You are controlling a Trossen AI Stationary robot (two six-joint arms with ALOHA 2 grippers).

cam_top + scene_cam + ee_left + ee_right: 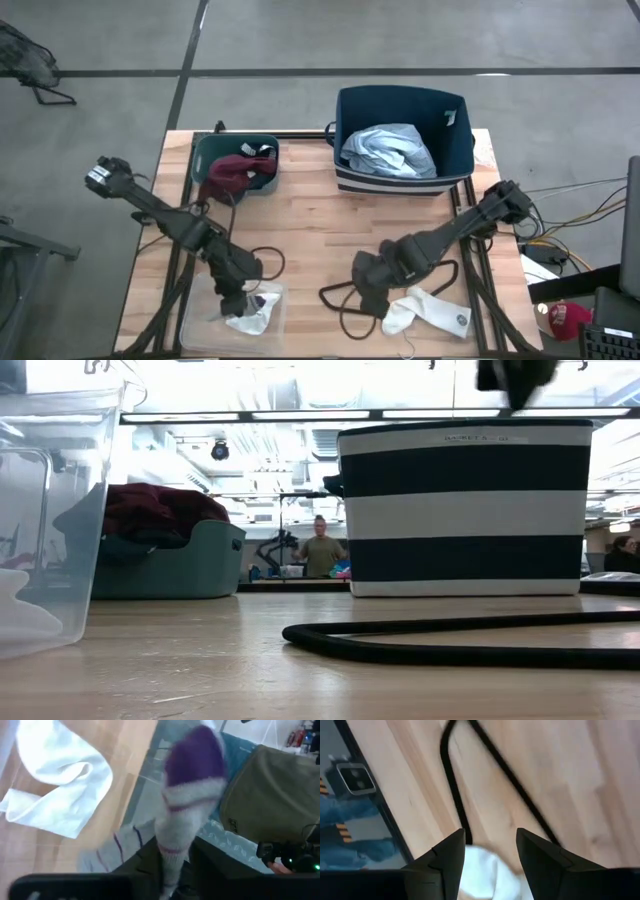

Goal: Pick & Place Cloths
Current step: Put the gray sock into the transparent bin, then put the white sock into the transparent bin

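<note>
Your left end effector is clenched on a grey sock with a purple toe, at the clear plastic tray on the desk's near left corner; in the left wrist view the sock rises from between the fingers, long axis running away from the wrist, toe end farthest out. A white sock lies crumpled in that tray just beside it. Your right end effector hangs released, fingers spread over the end of a second white sock that lies flat on the desk, long axis running toward the near right corner, next to the black wire hanger.

Progress, as you may judge it: partly done. A light blue shirt already fills the striped navy bin, and a maroon piece sits in the small teal bin. The grey sock and the second white sock remain to be placed.
</note>
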